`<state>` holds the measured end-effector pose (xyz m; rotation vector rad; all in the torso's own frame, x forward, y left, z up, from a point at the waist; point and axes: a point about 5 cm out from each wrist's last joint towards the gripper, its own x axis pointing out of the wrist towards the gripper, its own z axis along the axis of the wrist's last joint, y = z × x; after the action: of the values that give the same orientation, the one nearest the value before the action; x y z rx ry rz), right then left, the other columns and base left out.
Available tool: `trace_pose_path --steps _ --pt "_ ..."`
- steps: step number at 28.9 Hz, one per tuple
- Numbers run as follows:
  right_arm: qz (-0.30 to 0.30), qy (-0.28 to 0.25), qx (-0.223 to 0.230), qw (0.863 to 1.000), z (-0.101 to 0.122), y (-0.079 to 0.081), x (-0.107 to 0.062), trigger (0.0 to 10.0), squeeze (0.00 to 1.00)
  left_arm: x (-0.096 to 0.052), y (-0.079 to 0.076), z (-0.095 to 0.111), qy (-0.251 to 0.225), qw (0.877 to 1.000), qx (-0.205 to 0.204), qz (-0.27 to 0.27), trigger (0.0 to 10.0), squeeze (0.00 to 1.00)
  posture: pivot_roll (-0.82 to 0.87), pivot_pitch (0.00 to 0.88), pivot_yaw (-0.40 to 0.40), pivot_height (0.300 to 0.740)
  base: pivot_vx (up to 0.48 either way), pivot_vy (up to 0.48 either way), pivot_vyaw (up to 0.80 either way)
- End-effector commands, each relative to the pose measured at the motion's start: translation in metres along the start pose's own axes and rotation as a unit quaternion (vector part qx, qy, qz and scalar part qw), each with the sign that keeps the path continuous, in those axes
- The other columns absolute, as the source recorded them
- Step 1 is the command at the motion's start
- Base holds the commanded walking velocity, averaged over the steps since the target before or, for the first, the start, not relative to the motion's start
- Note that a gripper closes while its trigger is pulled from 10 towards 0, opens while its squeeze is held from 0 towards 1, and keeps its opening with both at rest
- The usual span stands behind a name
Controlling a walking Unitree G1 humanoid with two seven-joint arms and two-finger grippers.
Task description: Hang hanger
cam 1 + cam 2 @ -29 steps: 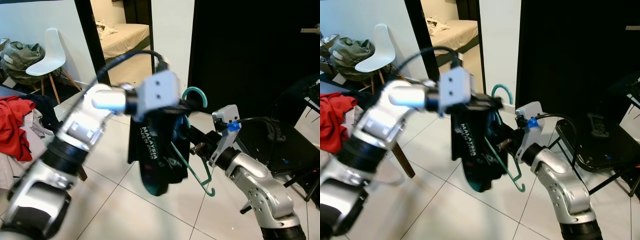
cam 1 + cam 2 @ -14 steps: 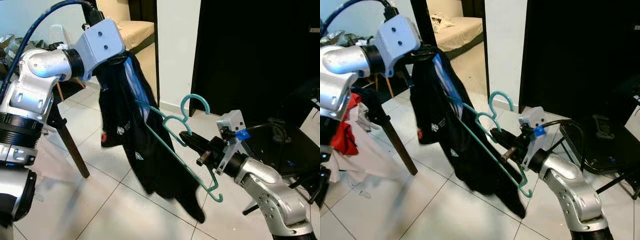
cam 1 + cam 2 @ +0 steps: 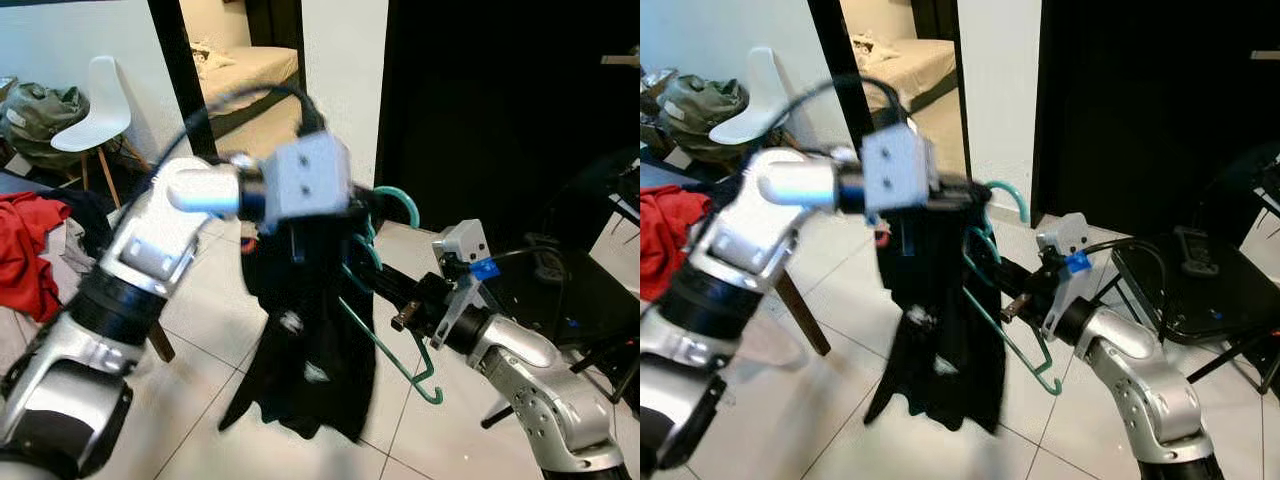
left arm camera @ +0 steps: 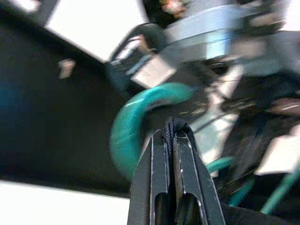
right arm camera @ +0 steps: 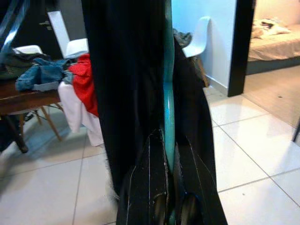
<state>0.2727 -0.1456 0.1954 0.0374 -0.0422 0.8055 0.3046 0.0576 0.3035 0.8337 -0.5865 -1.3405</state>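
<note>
Indoor light lit the pale floor tiles [image 3: 200,400] unevenly. The left arm [image 3: 180,230] was motion-blurred; the left wrist view smeared heavily; the dark wall [image 3: 500,100] swallowed detail.

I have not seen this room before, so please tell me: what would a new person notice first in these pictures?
First, the black garment hanging in mid-air at the centre, pinched at its top by the left gripper. Beside it, the right gripper is shut on a teal hanger, whose hook sits next to the garment's top. Further left, a red cloth and a white chair stand out against the pale tiled floor.
</note>
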Motion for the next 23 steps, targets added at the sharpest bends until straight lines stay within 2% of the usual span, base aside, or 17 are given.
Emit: trace_pose_path --steps 1,7,9,12,13,15,16,19,23 --pt "0.015 -0.022 -0.006 1.000 0.008 0.005 0.003 10.0 0.00 0.003 -0.004 0.004 -0.014 1.000 0.002 -0.022 10.0 0.00 -0.09 0.000 0.068 0.740 0.000 0.000 0.00" --pt "0.004 -0.029 -0.007 1.000 0.010 0.002 0.004 10.0 0.00 0.002 -0.010 0.004 -0.015 0.999 -0.004 -0.045 10.0 0.00 -0.09 0.000 0.068 0.740 0.000 0.000 0.00" --pt "-0.007 -0.027 -0.007 1.000 0.009 -0.001 0.005 10.0 0.00 0.004 -0.018 0.011 -0.034 0.997 -0.018 -0.065 10.0 0.00 -0.09 0.000 0.064 0.740 0.000 0.000 0.00" --pt "-0.015 -0.027 -0.007 1.000 0.009 -0.003 0.005 10.0 0.00 0.004 -0.021 0.013 -0.041 0.996 -0.032 -0.076 10.0 0.00 -0.09 0.000 0.063 0.740 0.000 0.000 0.00" --pt "-0.024 -0.027 -0.006 0.999 0.009 -0.006 0.006 10.0 0.00 0.003 -0.023 0.014 -0.043 0.994 -0.051 -0.087 10.0 0.12 -0.09 0.000 0.061 0.740 0.000 0.000 0.00" --pt "-0.024 -0.027 -0.006 0.999 0.009 -0.006 0.006 10.0 0.00 0.003 -0.023 0.014 -0.043 0.994 -0.051 -0.087 10.0 0.12 -0.09 0.000 0.061 0.740 0.000 0.000 0.00" --pt "-0.031 -0.028 -0.006 0.999 0.009 -0.008 0.006 10.0 0.00 0.001 -0.023 0.013 -0.039 0.993 -0.064 -0.091 10.0 1.00 -0.09 0.000 0.060 0.740 0.000 0.000 0.00" --pt "-0.035 -0.030 -0.006 0.999 0.010 -0.009 0.006 10.0 0.00 -0.004 -0.021 0.011 -0.026 0.993 -0.071 -0.093 10.0 1.00 -0.09 0.000 0.059 0.740 0.000 0.000 0.00" --pt "-0.038 -0.033 -0.005 0.999 0.010 -0.011 0.006 10.0 0.00 -0.019 -0.012 0.009 0.001 0.993 -0.074 -0.093 10.0 1.00 -0.08 0.000 0.057 0.740 0.000 0.000 0.00"
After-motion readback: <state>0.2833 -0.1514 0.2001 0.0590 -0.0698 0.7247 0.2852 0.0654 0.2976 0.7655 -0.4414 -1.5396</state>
